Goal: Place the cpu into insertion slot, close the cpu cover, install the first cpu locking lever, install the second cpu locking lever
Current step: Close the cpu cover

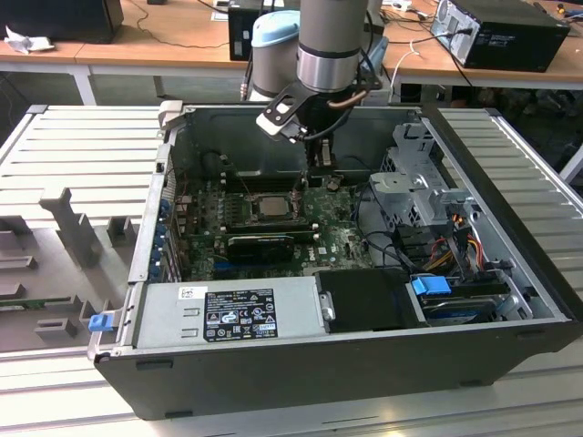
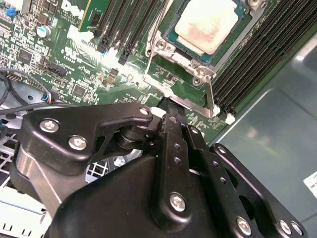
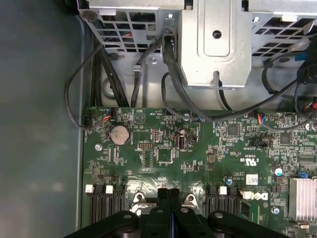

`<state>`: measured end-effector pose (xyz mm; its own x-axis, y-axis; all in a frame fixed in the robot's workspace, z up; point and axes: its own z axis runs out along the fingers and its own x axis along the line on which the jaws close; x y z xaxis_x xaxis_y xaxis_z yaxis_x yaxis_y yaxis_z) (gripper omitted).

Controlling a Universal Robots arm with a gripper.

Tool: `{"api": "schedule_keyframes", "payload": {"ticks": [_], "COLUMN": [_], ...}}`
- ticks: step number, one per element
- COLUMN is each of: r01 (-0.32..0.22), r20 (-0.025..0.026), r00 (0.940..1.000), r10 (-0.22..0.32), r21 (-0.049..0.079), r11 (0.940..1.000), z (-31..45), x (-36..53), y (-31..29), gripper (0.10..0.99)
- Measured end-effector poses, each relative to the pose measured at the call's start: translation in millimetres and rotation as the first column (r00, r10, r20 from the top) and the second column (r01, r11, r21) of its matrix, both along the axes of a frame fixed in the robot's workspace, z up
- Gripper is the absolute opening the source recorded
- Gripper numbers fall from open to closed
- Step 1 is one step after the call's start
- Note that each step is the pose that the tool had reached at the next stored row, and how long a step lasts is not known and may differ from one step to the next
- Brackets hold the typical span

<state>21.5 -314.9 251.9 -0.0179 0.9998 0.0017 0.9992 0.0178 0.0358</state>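
The claw (image 2: 171, 105), fingers pressed together with nothing visible between them, has its tips at the cover's (image 2: 156, 57) near edge. Just beyond the tips, the cpu (image 2: 205, 25), pale with a smeared top, lies framed in the cover's window. Memory slots (image 2: 257, 54) crowd both sides, and the case wall (image 2: 277, 144) stands close.

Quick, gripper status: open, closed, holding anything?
Gripper: closed, fingers pressed together, nothing visibly held; tips at the edge of the cpu cover.
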Motion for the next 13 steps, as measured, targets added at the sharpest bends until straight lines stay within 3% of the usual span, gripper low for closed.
{"api": "schedule_keyframes", "payload": {"ticks": [6,8,13], "r01": [0.0,0.0,-0.024], "r20": [0.0003,0.0003,-0.0029], "r00": [1.0,1.0,0.9997], "r10": [0.0,0.0,0.024], "r21": [0.0,0.0,0.002], "r11": [1.0,1.0,0.9997], "z": [-0.6,-0.8,-12.7], "x": [-23.1,-26.7,-34.6], "y": [0.0,0.0,0.1], "gripper": [0.106,0.106,0.106]}}
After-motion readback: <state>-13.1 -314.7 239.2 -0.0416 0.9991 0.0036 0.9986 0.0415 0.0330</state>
